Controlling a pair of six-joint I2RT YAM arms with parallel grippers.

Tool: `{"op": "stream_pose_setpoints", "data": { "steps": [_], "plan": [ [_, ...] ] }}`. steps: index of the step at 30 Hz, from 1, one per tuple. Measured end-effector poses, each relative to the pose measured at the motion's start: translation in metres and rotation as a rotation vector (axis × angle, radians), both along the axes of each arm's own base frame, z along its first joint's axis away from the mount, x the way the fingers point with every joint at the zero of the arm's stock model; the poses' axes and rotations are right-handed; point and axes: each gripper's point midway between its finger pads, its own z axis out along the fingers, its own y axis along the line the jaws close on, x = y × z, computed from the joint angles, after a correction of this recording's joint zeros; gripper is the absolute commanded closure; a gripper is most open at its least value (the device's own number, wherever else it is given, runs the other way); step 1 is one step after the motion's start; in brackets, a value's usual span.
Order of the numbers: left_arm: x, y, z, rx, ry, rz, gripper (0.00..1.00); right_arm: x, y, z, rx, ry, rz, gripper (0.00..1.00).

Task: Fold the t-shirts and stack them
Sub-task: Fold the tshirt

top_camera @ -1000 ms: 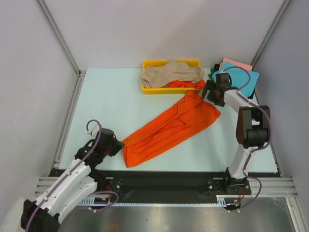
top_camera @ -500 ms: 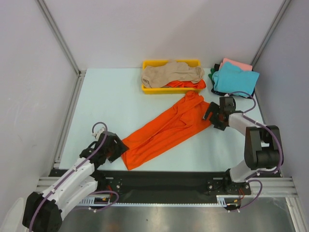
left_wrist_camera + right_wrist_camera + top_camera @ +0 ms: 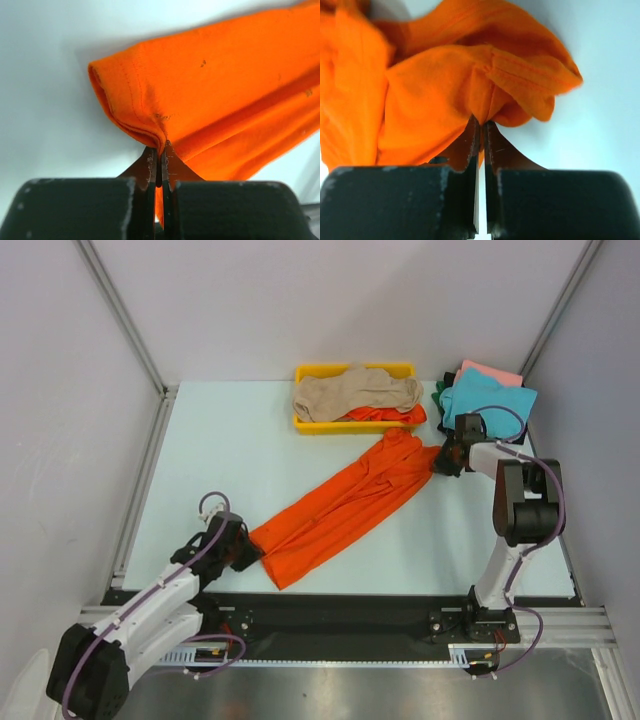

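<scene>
Since half a second ago the right gripper [image 3: 440, 460] has drawn back toward the far side of the pale blue-white table [image 3: 240, 460], its arm now folded more upright. It has pulled the far end of the long, bright orange t-shirt [image 3: 345, 510] of soft cloth with it. The left gripper [image 3: 252, 552] has slid a little to the right along the near edge, and the shirt's near corner has shifted with it.

The orange t-shirt lies in a narrow diagonal band across the middle of the table, from near left to far right, strung between the two arms. In the left wrist view the left gripper [image 3: 160, 150] has its fingers pressed almost together on a folded, hemmed corner of the orange t-shirt [image 3: 225, 90]. In the right wrist view the right gripper [image 3: 481, 122] is likewise pinched nearly closed on a bunched fold of the orange t-shirt [image 3: 445, 90].

Behind the shirt's far end sits a shallow yellow plastic tray [image 3: 320, 426]. A crumpled beige t-shirt [image 3: 350, 392] is heaped in it over some orange cloth [image 3: 385, 416]. At the far right corner a teal t-shirt [image 3: 490, 400] lies on a pink t-shirt [image 3: 492, 373], with a dark green t-shirt [image 3: 441, 392] showing at their left edge, just behind the right gripper.
</scene>
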Motion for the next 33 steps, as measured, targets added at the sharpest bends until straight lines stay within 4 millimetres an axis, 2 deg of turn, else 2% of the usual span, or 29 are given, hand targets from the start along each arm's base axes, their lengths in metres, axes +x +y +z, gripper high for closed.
{"op": "stream_pose_setpoints", "data": {
  "steps": [3, 7, 12, 13, 14, 15, 16, 17, 19, 20, 22, 23, 27, 30, 33],
  "plan": [
    [-0.006, -0.013, 0.004, -0.041, 0.001, -0.042, 1.0, 0.014, -0.008, 0.001, -0.04, 0.019, 0.006, 1.0],
    [-0.019, -0.042, 0.017, -0.134, -0.011, -0.112, 1.0, 0.035, -0.02, 0.004, -0.116, 0.035, 0.014, 1.0],
    [-0.049, -0.081, 0.027, -0.23, 0.023, -0.217, 0.99, 0.03, -0.04, 0.009, -0.212, 0.084, 0.012, 1.0],
    [-0.056, -0.088, 0.026, -0.24, 0.042, -0.236, 0.99, 0.028, -0.044, 0.01, -0.227, 0.095, 0.008, 0.97],
    [-0.06, -0.093, 0.025, -0.245, 0.057, -0.247, 0.97, 0.025, -0.048, 0.009, -0.237, 0.108, 0.007, 0.87],
    [-0.066, -0.099, 0.023, -0.253, 0.075, -0.261, 0.94, 0.022, -0.052, 0.008, -0.242, 0.123, 0.004, 0.69],
    [-0.073, -0.104, 0.02, -0.251, 0.096, -0.278, 0.91, 0.018, -0.055, 0.007, -0.246, 0.135, 0.004, 0.48],
    [-0.079, -0.109, 0.016, -0.244, 0.116, -0.297, 0.75, 0.014, -0.057, 0.006, -0.249, 0.145, 0.002, 0.21],
    [-0.091, -0.113, 0.008, -0.218, 0.158, -0.326, 0.54, 0.004, -0.057, 0.008, -0.25, 0.151, 0.013, 0.06],
    [-0.095, -0.115, 0.005, -0.204, 0.175, -0.338, 0.41, -0.003, -0.056, 0.011, -0.247, 0.151, 0.013, 0.03],
    [-0.096, -0.119, 0.006, -0.184, 0.186, -0.348, 0.28, -0.023, -0.044, 0.024, -0.241, 0.138, 0.034, 0.0],
    [-0.093, -0.12, 0.01, -0.178, 0.174, -0.348, 0.25, -0.029, -0.035, 0.033, -0.235, 0.119, 0.048, 0.0],
    [-0.07, -0.123, 0.038, -0.159, 0.079, -0.326, 0.19, -0.071, 0.029, 0.077, -0.173, -0.031, 0.149, 0.0],
    [-0.044, -0.111, 0.06, -0.159, -0.013, -0.277, 0.19, -0.125, 0.089, 0.094, -0.059, -0.135, 0.251, 0.05],
    [-0.019, -0.087, 0.07, -0.137, -0.08, -0.206, 0.19, -0.194, 0.149, 0.083, 0.054, -0.152, 0.382, 0.15]
  ]
}}
